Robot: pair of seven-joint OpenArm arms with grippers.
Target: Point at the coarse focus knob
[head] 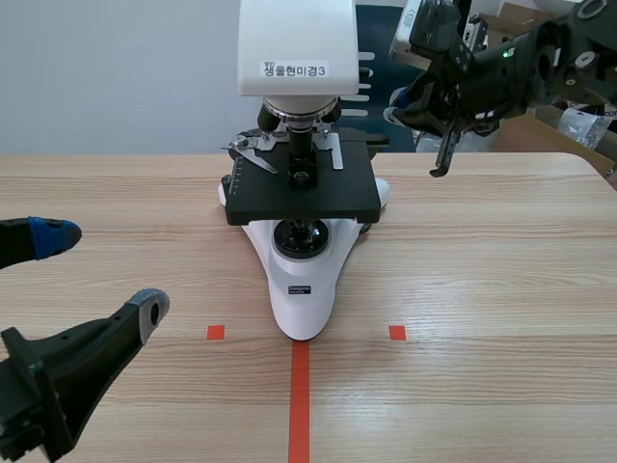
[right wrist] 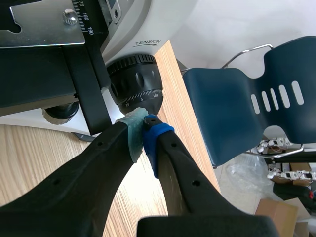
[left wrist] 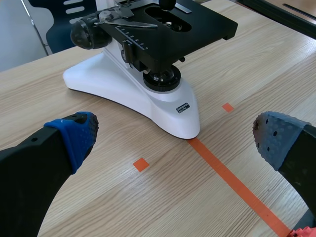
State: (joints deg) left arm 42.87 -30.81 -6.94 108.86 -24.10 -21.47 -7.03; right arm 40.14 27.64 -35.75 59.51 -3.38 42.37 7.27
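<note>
A white microscope (head: 301, 193) stands at the centre of the wooden table (head: 501, 289), its head in the upper middle of the scene view carrying a white label (head: 294, 69) that reads "생물현미경3". A small dark plate (left wrist: 183, 107) on the front of its base is too small to read. The coarse focus knob (right wrist: 136, 84) is the large black ribbed wheel on the side of the microscope body, just behind the black stage (right wrist: 39, 69). It bears a fine white scale with 0 and 180 among its figures, and the word "TENSION" (right wrist: 148, 43) is printed on the white body above it. The metal ruler (right wrist: 81, 15) on the stage shows 170 and 180. The right pincer (right wrist: 144, 131), raised in the upper right of the scene view, is pressed together, its green pad (right wrist: 132, 133) and blue pad (right wrist: 157, 136) meeting; the tip aims at the knob's lower edge, though contact cannot be judged. The left pincer (head: 101, 272) sits low at the lower left of the scene view, spread wide and holding nothing, with the microscope base ahead of it. A dark blue chair (right wrist: 237, 103) stands beyond the table edge
</note>
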